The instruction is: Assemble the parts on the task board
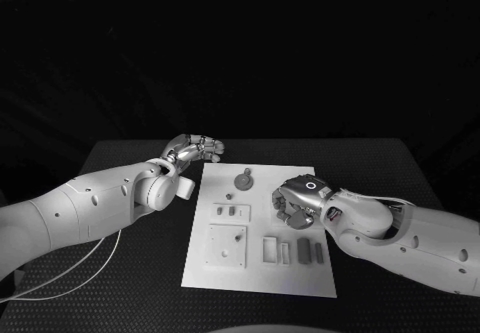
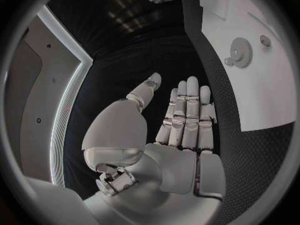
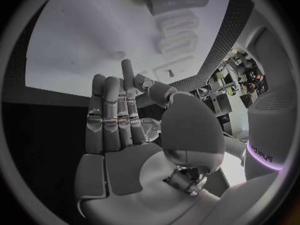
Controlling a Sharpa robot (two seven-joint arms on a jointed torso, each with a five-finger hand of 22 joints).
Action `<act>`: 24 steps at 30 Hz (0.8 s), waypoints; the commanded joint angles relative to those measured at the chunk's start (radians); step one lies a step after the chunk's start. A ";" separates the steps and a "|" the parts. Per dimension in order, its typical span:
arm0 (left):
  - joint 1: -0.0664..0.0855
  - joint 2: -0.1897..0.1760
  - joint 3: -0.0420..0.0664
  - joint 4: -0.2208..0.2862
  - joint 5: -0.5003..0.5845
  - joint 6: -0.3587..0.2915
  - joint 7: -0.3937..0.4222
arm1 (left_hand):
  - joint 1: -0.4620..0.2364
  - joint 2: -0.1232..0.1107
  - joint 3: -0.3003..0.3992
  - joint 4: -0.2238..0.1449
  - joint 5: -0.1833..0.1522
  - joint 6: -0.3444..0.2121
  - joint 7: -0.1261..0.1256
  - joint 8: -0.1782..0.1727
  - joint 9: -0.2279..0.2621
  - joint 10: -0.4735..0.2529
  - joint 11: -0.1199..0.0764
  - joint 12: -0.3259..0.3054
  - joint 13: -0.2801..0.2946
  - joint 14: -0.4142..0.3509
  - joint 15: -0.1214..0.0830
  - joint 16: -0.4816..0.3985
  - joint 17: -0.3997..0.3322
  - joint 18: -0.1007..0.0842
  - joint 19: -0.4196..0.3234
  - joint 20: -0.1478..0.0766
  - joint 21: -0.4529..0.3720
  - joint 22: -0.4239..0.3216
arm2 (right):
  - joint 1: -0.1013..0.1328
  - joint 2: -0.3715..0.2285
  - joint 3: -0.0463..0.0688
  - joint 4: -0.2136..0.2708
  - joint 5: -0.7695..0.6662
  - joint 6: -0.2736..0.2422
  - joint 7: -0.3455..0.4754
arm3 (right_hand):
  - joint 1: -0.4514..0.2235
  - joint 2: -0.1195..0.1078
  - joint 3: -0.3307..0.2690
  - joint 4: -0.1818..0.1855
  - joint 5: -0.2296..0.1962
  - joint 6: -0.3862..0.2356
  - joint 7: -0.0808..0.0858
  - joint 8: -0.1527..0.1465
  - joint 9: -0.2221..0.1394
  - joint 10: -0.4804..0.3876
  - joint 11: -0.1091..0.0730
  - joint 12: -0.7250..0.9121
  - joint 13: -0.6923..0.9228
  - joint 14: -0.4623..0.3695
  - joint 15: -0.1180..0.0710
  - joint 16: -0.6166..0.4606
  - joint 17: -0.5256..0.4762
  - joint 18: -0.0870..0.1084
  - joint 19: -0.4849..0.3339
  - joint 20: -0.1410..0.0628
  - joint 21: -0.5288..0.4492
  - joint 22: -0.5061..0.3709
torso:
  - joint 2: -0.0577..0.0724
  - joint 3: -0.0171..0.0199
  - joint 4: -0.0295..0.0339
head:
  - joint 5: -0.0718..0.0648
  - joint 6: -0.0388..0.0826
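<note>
Left arm [image 1: 80, 208] enters from the left edge of the head view and ends in the left hand [image 1: 196, 148], which hovers over the black table [image 1: 120, 284] just off the far left corner of the task board [image 1: 300, 277]. In the left wrist view this hand [image 2: 181, 120] lies with its fingers [image 2: 190, 105] extended side by side and the thumb apart, and nothing is held in it.

The task board, a white plate, lies in the middle of the table. Near its far edge sits a round gear-like part [image 1: 243, 181], also visible in the left wrist view [image 2: 240, 50] with a small round piece [image 2: 265, 40] beside it. At mid-board lie two small pegs [image 1: 224, 209]; nearer the robot stands a square block [image 1: 227, 245] and, to its right, a row of upright rectangular parts [image 1: 292, 251].

The right hand [image 1: 297, 201] hovers over the right half of the board, palm turned toward it, beside the gear-like part. In the right wrist view its fingers [image 3: 111, 115] are curled toward the thumb, the hand [image 3: 125, 135] empty above the white plate [image 3: 81, 45].
</note>
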 commanded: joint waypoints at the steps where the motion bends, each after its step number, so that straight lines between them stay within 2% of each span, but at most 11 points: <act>1: 0.001 0.002 0.001 0.000 0.006 0.014 0.005 | -0.005 0.009 -0.005 0.003 -0.004 -0.010 0.000 -0.003 -0.002 -0.008 -0.001 -0.005 -0.001 -0.001 0.008 -0.006 0.002 0.006 -0.002 0.006 -0.007 0.001 | 0.013 -0.009 0.013 0.036 -0.016 -0.005 -0.008 | 0.022 0.009 -0.003 0.007 0.006 0.004 0.003 0.006 0.003 0.008 -0.010 0.004 0.079 0.002 -0.006 0.005 0.002 0.009 0.010 -0.001 0.006 0.023 | 0.000 0.0013 -0.0014 | 0.006 -0.001; 4: 0.001 0.002 0.001 -0.002 0.006 0.013 0.005 | -0.005 0.009 -0.005 0.003 -0.004 -0.010 0.000 -0.003 -0.002 -0.009 -0.001 -0.005 -0.001 -0.001 0.008 -0.007 0.003 0.006 -0.002 0.006 -0.007 0.001 | 0.016 -0.006 0.026 0.055 -0.016 -0.023 -0.007 | 0.023 0.008 -0.003 0.009 0.006 0.004 0.003 0.006 0.004 0.008 -0.011 0.005 0.081 0.003 -0.007 0.006 0.003 0.009 0.010 -0.002 0.007 0.023 | 0.000 0.0002 -0.0012 | 0.008 -0.003; 8: 0.001 0.006 0.001 -0.004 0.006 0.012 0.006 | -0.005 0.010 -0.005 0.003 -0.004 -0.009 0.000 -0.002 -0.002 -0.009 -0.001 -0.005 -0.001 -0.001 0.008 -0.007 0.003 0.006 -0.002 0.006 -0.008 0.002 | 0.017 0.019 0.026 0.065 -0.002 -0.039 0.005 | 0.025 0.007 -0.004 0.011 0.006 0.005 0.002 0.007 0.006 0.009 -0.011 0.005 0.083 0.003 -0.007 0.006 0.004 0.009 0.011 -0.002 0.009 0.023 | -0.001 -0.0012 -0.0014 | 0.009 -0.002; 11: 0.001 0.008 0.001 -0.005 0.007 0.012 0.007 | -0.005 0.010 -0.005 0.003 -0.004 -0.009 0.000 -0.002 -0.002 -0.009 -0.001 -0.005 -0.001 -0.001 0.008 -0.008 0.004 0.006 -0.002 0.006 -0.008 0.002 | 0.017 0.053 0.026 0.065 0.012 -0.045 0.015 | 0.025 0.006 -0.004 0.012 0.006 0.005 0.002 0.007 0.006 0.009 -0.011 0.005 0.083 0.003 -0.008 0.006 0.005 0.009 0.011 -0.002 0.009 0.023 | -0.001 -0.0003 -0.0003 | 0.013 -0.003; 13: 0.002 0.010 0.001 -0.006 0.007 0.010 0.006 | -0.005 0.010 -0.005 0.003 -0.004 -0.009 -0.001 -0.002 -0.002 -0.009 -0.001 -0.005 -0.001 -0.001 0.008 -0.008 0.004 0.006 -0.002 0.006 -0.008 0.002 | 0.016 0.075 0.023 0.060 0.012 -0.045 0.019 | 0.026 0.006 -0.004 0.012 0.006 0.005 0.002 0.007 0.007 0.009 -0.012 0.005 0.084 0.004 -0.008 0.006 0.005 0.009 0.011 -0.003 0.009 0.023 | 0.000 0.0007 -0.0007 | 0.017 -0.003; 16: 0.002 0.014 0.001 -0.008 0.008 0.010 0.008 | -0.005 0.010 -0.005 0.002 -0.004 -0.009 -0.001 -0.002 -0.002 -0.009 -0.001 -0.005 -0.001 -0.001 0.008 -0.008 0.004 0.006 -0.003 0.006 -0.008 0.002 | 0.011 0.116 0.011 0.052 0.022 -0.049 0.028 | 0.027 0.005 -0.004 0.012 0.006 0.005 0.002 0.006 0.007 0.009 -0.012 0.005 0.084 0.004 -0.008 0.006 0.005 0.009 0.012 -0.003 0.010 0.023 | 0.001 0.0011 -0.0016 | 0.023 -0.002; 22: 0.002 0.020 0.001 -0.014 0.009 0.008 0.009 | -0.004 0.010 -0.005 0.002 -0.004 -0.009 -0.001 -0.002 -0.002 -0.009 -0.001 -0.005 -0.001 -0.001 0.008 -0.009 0.005 0.006 -0.003 0.006 -0.009 0.002 | -0.024 0.188 -0.005 0.040 0.023 -0.053 0.038 | 0.027 0.006 -0.005 0.012 0.006 0.004 0.002 0.006 0.008 0.009 -0.012 0.005 0.085 0.004 -0.008 0.006 0.006 0.009 0.012 -0.003 0.011 0.023 | 0.001 0.0004 0.0006 | 0.030 -0.006; 24: 0.002 0.024 0.001 -0.016 0.009 0.008 0.009 | -0.004 0.009 -0.005 0.002 -0.004 -0.009 -0.001 -0.002 -0.002 -0.009 -0.001 -0.004 -0.001 -0.001 0.008 -0.009 0.006 0.006 -0.003 0.006 -0.009 0.002 | -0.036 0.216 -0.013 0.028 0.024 -0.052 0.043 | 0.028 0.006 -0.005 0.012 0.006 0.004 0.002 0.006 0.009 0.009 -0.012 0.005 0.086 0.004 -0.008 0.006 0.006 0.009 0.012 -0.003 0.011 0.023 | 0.001 0.0004 0.0008 | 0.037 -0.008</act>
